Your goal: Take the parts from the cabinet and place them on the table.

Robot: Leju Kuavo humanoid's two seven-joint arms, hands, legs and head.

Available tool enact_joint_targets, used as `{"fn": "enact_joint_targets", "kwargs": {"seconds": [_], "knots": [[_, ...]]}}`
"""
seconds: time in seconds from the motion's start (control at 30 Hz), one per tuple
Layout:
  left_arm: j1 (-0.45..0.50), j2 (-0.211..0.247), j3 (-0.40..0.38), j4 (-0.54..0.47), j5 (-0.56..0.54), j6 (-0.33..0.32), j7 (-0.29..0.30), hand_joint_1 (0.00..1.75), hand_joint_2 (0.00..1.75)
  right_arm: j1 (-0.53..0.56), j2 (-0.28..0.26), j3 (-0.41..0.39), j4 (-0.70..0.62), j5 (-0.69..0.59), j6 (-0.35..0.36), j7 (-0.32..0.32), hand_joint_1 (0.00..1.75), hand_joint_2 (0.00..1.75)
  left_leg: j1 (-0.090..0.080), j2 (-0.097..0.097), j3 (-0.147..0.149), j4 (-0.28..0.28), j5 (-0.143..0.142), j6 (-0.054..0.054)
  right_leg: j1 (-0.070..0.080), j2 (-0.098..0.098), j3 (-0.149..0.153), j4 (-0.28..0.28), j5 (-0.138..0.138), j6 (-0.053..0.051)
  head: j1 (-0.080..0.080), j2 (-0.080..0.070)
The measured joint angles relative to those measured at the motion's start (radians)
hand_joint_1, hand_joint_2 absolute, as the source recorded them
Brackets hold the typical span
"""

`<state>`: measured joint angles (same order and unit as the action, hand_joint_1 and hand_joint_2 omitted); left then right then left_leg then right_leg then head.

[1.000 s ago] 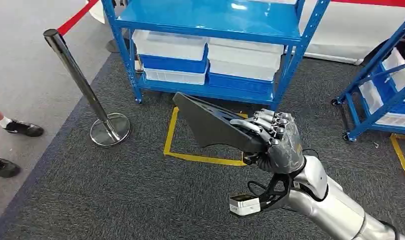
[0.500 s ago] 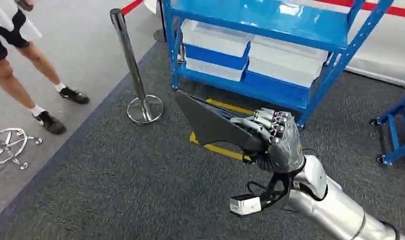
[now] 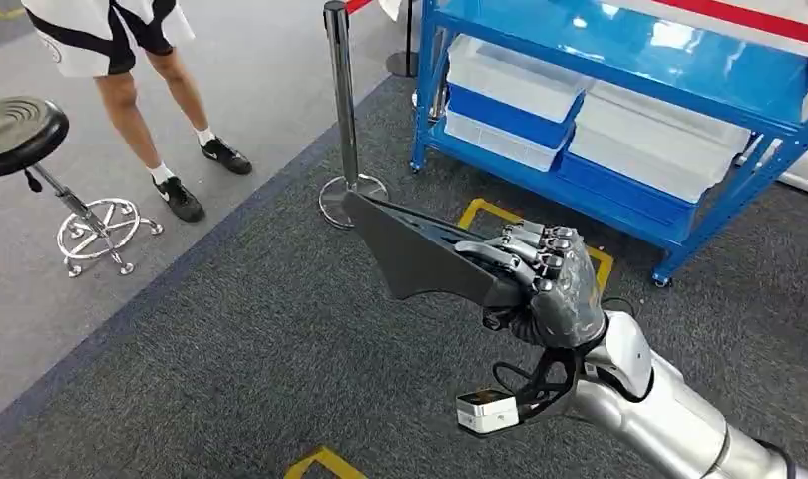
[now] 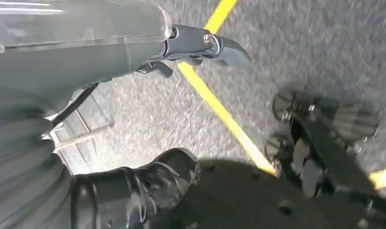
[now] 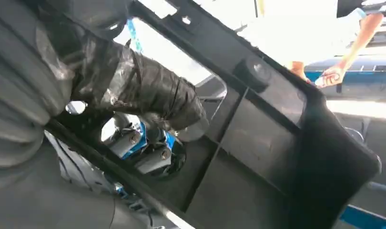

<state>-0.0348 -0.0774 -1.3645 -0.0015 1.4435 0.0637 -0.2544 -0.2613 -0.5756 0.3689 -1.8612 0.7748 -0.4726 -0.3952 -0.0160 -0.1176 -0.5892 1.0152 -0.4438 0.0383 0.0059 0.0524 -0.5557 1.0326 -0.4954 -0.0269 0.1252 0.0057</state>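
The right hand (image 3: 540,284) grips the black part (image 3: 420,251) at frame centre, unchanged; the blue cabinet (image 3: 619,90) has slid to the upper right, so the robot is turning away, likely toward the table.

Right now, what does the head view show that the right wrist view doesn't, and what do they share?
Head view alone: the stanchion post, the black stool and the grey carpet.
Right wrist view alone: the ribbed underside of the black part, with the thumb poking through its opening.
Both: the right hand gripping that part, and a person nearby.
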Motion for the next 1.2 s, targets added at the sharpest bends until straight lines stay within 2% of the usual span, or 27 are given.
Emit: {"fn": "enact_joint_targets", "kwargs": {"seconds": [0.03, 0.07, 0.1, 0.17, 0.2, 0.23, 0.27, 0.3, 0.33, 0.37, 0.4, 0.43, 0.57, 0.63, 0.67, 0.73, 0.77, 0.8, 0.83, 0.87, 0.9, 0.93, 1.03, 1.07, 1.13, 1.17, 1.2], "knots": [[0.002, 0.0, 0.0, 0.0, 0.0, 0.0, 0.0, 0.0, 1.75, -0.001, 0.0, 0.0, 0.0, 0.0, 0.0, 0.0, 1.75, 1.75, -0.005, -0.012, -0.003, -0.005, 0.005, -0.007, -0.006, -0.013, 0.004, -0.012, 0.007, -0.003, 0.0, 0.0], [0.001, 0.004, 0.0, 0.002, 0.001, 0.0, 0.0, 0.0, 1.75, 0.0, 0.0, 0.0, 0.0, 0.0, 0.0, 0.0, 1.75, 1.75, -0.007, 0.0, -0.003, 0.004, -0.001, -0.006, -0.02, -0.029, 0.011, -0.03, 0.018, -0.001, 0.0, 0.0], [-0.001, 0.003, 0.0, 0.002, 0.001, 0.0, 0.0, 0.0, 1.75, 0.0, 0.0, 0.001, 0.0, 0.0, 0.0, 0.0, 1.75, 1.75, -0.012, 0.048, -0.017, 0.033, -0.029, -0.016, -0.02, -0.039, 0.015, -0.041, 0.023, -0.008, -0.005, 0.0], [-0.002, 0.003, 0.0, 0.002, 0.002, 0.0, 0.0, 0.0, 1.75, 0.0, 0.0, 0.001, -0.002, 0.0, 0.0, 0.0, 1.75, 1.75, 0.003, 0.096, -0.083, 0.17, -0.109, -0.035, -0.02, -0.066, 0.012, -0.042, 0.026, -0.009, -0.006, 0.0], [-0.002, 0.003, 0.0, 0.002, 0.002, 0.0, 0.0, 0.0, 1.75, 0.001, 0.001, 0.001, -0.002, 0.0, 0.0, 0.0, 1.75, 1.75, 0.011, 0.103, -0.118, 0.245, -0.141, -0.044, -0.02, -0.081, 0.009, -0.04, 0.026, -0.009, -0.006, 0.0], [-0.002, 0.003, 0.0, 0.002, 0.002, 0.0, 0.0, 0.0, 1.75, 0.003, 0.001, 0.002, -0.002, 0.0, 0.0, 0.0, 1.75, 1.75, 0.019, 0.106, -0.139, 0.291, -0.15, -0.051, -0.021, -0.096, 0.007, -0.038, 0.025, -0.008, -0.006, 0.0], [-0.001, 0.004, 0.0, 0.002, 0.002, 0.0, 0.0, 0.0, 1.75, 0.003, 0.001, 0.003, -0.002, 0.0, 0.0, 0.0, 1.75, 1.75, 0.027, 0.111, -0.133, 0.284, -0.134, -0.058, -0.023, -0.11, 0.006, -0.037, 0.025, -0.005, -0.006, 0.0], [-0.001, 0.004, 0.0, 0.002, 0.002, 0.0, 0.0, 0.0, 1.75, 0.003, 0.001, 0.003, -0.002, 0.0, 0.0, 0.0, 1.75, 1.75, 0.033, 0.116, -0.106, 0.235, -0.102, -0.065, -0.027, -0.123, 0.006, -0.034, 0.024, 0.001, -0.006, 0.0], [0.0, 0.005, 0.0, 0.002, 0.002, 0.0, 0.0, 0.0, 1.75, 0.003, 0.001, 0.003, -0.002, 0.0, 0.0, 0.0, 1.75, 1.75, 0.038, 0.126, -0.058, 0.148, -0.06, -0.07, -0.031, -0.136, 0.007, -0.031, 0.021, 0.007, -0.006, 0.0], [0.0, 0.005, 0.0, 0.002, 0.002, 0.0, 0.0, 0.0, 1.75, 0.002, 0.001, 0.003, -0.002, 0.0, 0.0, 0.0, 1.75, 1.75, 0.04, 0.157, -0.002, 0.052, -0.022, -0.074, -0.034, -0.147, 0.008, -0.025, 0.017, 0.015, -0.006, 0.0], [0.0, 0.005, 0.0, 0.002, 0.002, 0.0, 0.0, 0.0, 1.75, 0.002, 0.0, 0.003, -0.002, 0.0, 0.0, 0.0, 1.75, 1.75, 0.037, 0.201, 0.022, -0.006, -0.025, -0.071, -0.03, -0.158, 0.006, -0.019, 0.012, 0.024, -0.006, 0.0], [-0.001, 0.005, 0.0, 0.002, 0.002, 0.0, 0.0, 0.0, 1.75, 0.001, 0.0, 0.002, -0.002, 0.0, 0.0, 0.0, 1.75, 1.75, 0.032, 0.185, 0.02, -0.005, -0.016, -0.054, -0.029, -0.166, 0.006, -0.013, 0.009, 0.034, -0.005, 0.0], [0.002, 0.005, 0.0, 0.002, 0.002, 0.0, 0.0, 0.0, 1.75, 0.001, 0.001, 0.002, -0.002, 0.0, 0.0, 0.0, 1.75, 1.75, 0.031, 0.139, 0.011, -0.011, -0.004, -0.014, -0.033, -0.197, 0.009, -0.02, 0.006, 0.063, -0.005, 0.0], [0.002, 0.005, 0.0, 0.002, 0.002, 0.0, 0.0, 0.0, 1.75, -0.001, 0.0, 0.002, -0.002, 0.0, 0.0, 0.001, 1.75, 1.75, 0.031, 0.123, 0.008, -0.014, 0.002, -0.002, -0.039, -0.101, -0.016, 0.058, -0.059, 0.062, -0.004, 0.0], [0.001, 0.005, 0.0, 0.002, 0.002, 0.0, 0.0, 0.0, 1.75, 0.002, 0.0, 0.002, -0.002, 0.0, 0.0, 0.003, 1.75, 1.75, 0.03, 0.112, 0.005, -0.013, 0.004, 0.001, -0.036, -0.075, -0.05, 0.134, -0.101, 0.059, -0.004, 0.0], [0.001, 0.005, 0.0, 0.002, 0.002, 0.0, -0.003, 0.0, 1.75, 0.009, 0.0, 0.002, -0.001, 0.003, 0.0, 0.006, 1.75, 1.75, 0.022, 0.086, -0.001, -0.011, 0.007, 0.006, -0.032, -0.058, -0.119, 0.278, -0.154, 0.057, -0.005, 0.0], [0.001, 0.005, 0.0, 0.002, 0.002, -0.001, -0.005, 0.0, 1.75, 0.011, 0.0, 0.002, 0.0, 0.003, 0.0, 0.007, 1.75, 1.75, 0.018, 0.072, -0.002, -0.009, 0.007, 0.007, -0.031, -0.057, -0.127, 0.292, -0.145, 0.053, -0.005, 0.0], [0.001, 0.005, 0.0, 0.002, 0.002, -0.001, -0.005, 0.0, 1.75, 0.012, 0.0, 0.002, 0.0, 0.004, 0.0, 0.009, 1.75, 1.75, 0.016, 0.057, -0.003, -0.005, 0.007, 0.007, -0.029, -0.056, -0.113, 0.26, -0.115, 0.049, -0.005, 0.0], [0.002, 0.005, 0.0, 0.002, 0.002, -0.001, -0.005, 0.0, 1.75, 0.012, 0.0, 0.002, 0.0, 0.004, 0.0, 0.009, 1.75, 1.75, 0.014, 0.041, -0.003, -0.001, 0.007, 0.007, -0.027, -0.05, -0.077, 0.182, -0.065, 0.043, -0.005, 0.0], [0.001, 0.005, 0.0, 0.002, 0.002, -0.001, -0.005, 0.0, 1.75, 0.012, 0.0, 0.002, 0.0, 0.004, 0.0, 0.009, 1.75, 1.75, 0.013, 0.025, -0.003, 0.004, 0.006, 0.005, -0.027, -0.028, -0.031, 0.082, -0.013, 0.035, -0.005, 0.0], [0.002, 0.004, 0.0, 0.002, 0.002, -0.001, -0.006, 0.0, 1.75, 0.012, 0.0, 0.002, 0.0, 0.004, 0.0, 0.009, 1.75, 1.75, 0.016, 0.014, -0.007, 0.007, 0.005, 0.004, -0.028, 0.022, -0.004, 0.02, -0.006, 0.028, -0.004, 0.0], [-0.001, 0.003, 0.0, 0.002, 0.002, -0.002, -0.006, 0.0, 1.75, 0.014, 0.0, 0.002, 0.0, 0.004, 0.0, 0.01, 1.75, 1.75, 0.009, 0.004, -0.017, 0.014, 0.007, -0.001, -0.03, 0.063, -0.006, 0.007, -0.009, 0.027, -0.005, 0.0], [0.006, 0.004, 0.001, 0.002, 0.003, -0.002, -0.006, 0.0, 1.75, 0.014, -0.002, 0.0, -0.002, 0.009, 0.0, 0.009, 1.75, 1.75, 0.025, -0.037, -0.031, 0.008, 0.019, -0.021, -0.019, 0.026, -0.007, 0.007, -0.005, 0.025, -0.004, 0.0], [0.008, 0.005, 0.002, 0.002, 0.005, -0.005, -0.006, 0.0, 1.75, 0.013, -0.002, 0.001, -0.002, 0.017, 0.0, 0.009, 1.75, 1.75, 0.018, -0.055, -0.036, 0.007, 0.021, -0.03, -0.025, 0.008, 0.002, -0.006, 0.001, 0.017, -0.004, 0.0], [0.007, 0.007, 0.003, 0.003, 0.008, -0.009, -0.006, 0.0, 1.75, 0.013, 0.0, 0.004, -0.003, 0.028, 0.0, 0.012, 1.75, 1.75, 0.014, 0.05, -0.058, 0.068, -0.023, -0.033, -0.028, -0.025, 0.011, -0.02, 0.008, 0.003, -0.007, 0.0], [0.006, 0.008, 0.003, 0.003, 0.009, -0.011, -0.005, 0.0, 1.75, 0.014, 0.0, 0.005, -0.007, 0.035, -0.001, 0.016, 1.75, 1.75, 0.015, 0.083, -0.091, 0.135, -0.061, -0.037, -0.025, -0.042, 0.011, -0.02, 0.008, 0.001, -0.005, 0.0], [0.006, 0.01, 0.003, 0.003, 0.009, -0.012, -0.003, 0.0, 1.75, 0.015, 0.0, 0.008, -0.008, 0.039, -0.001, 0.019, 1.75, 1.75, 0.019, 0.098, -0.128, 0.211, -0.096, -0.041, -0.023, -0.058, 0.011, -0.019, 0.008, 0.0, -0.005, 0.0]]}}
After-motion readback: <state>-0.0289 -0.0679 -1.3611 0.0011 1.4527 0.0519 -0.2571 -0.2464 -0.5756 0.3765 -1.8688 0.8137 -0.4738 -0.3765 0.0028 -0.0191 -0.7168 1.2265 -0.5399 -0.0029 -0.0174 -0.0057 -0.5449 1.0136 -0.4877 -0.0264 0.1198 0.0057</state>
